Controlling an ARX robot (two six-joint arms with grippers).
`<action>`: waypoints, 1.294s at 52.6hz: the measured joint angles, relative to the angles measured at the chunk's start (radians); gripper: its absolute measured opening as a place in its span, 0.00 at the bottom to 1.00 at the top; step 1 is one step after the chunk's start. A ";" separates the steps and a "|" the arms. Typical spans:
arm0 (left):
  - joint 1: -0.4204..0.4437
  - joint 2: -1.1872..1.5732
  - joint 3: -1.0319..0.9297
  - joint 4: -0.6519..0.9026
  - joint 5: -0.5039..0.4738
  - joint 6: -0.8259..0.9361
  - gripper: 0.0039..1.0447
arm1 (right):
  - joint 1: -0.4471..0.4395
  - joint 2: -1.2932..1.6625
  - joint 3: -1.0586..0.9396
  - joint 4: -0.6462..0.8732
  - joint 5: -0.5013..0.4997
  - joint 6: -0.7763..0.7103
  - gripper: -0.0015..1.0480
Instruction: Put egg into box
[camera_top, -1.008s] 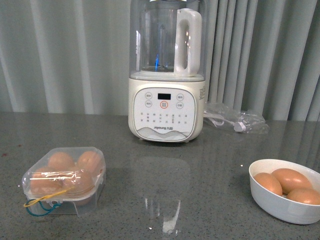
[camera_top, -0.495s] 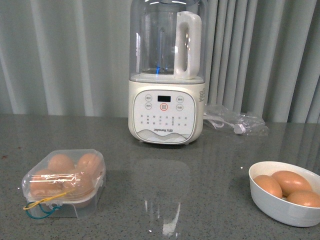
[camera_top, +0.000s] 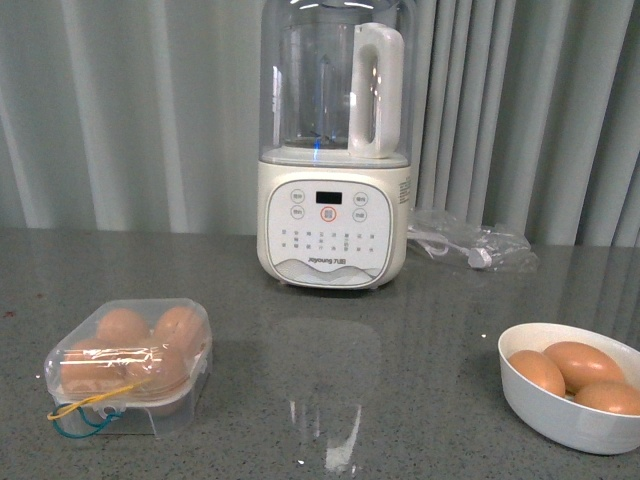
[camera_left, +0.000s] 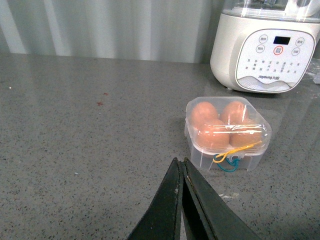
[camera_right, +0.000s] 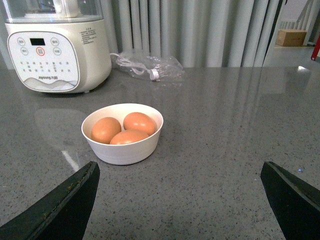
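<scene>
The left gripper (camera_left: 181, 167) has its fingers pressed together, empty, hanging short of the box (camera_left: 227, 131). The right gripper (camera_right: 180, 200) is spread wide, lined up toward the bowl (camera_right: 122, 150), likely to take an egg (camera_right: 139, 122) there. The box looks shut, banded and full. Both arms are hidden from the front camera.

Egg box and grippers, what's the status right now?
Left gripper shut, empty; right gripper open, empty. Clear plastic four-cell egg box closed, full. Three orange-brown eggs in round white bowl. Nothing blocking.
</scene>
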 joint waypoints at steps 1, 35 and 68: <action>0.000 -0.009 0.000 -0.009 0.000 0.000 0.03 | 0.000 0.000 0.000 0.000 0.000 0.000 0.93; 0.000 -0.220 0.000 -0.219 0.000 0.000 0.03 | 0.000 0.000 0.000 0.000 0.000 0.000 0.93; 0.000 -0.394 0.000 -0.399 0.000 0.000 0.59 | 0.000 0.000 0.000 0.000 0.000 0.000 0.93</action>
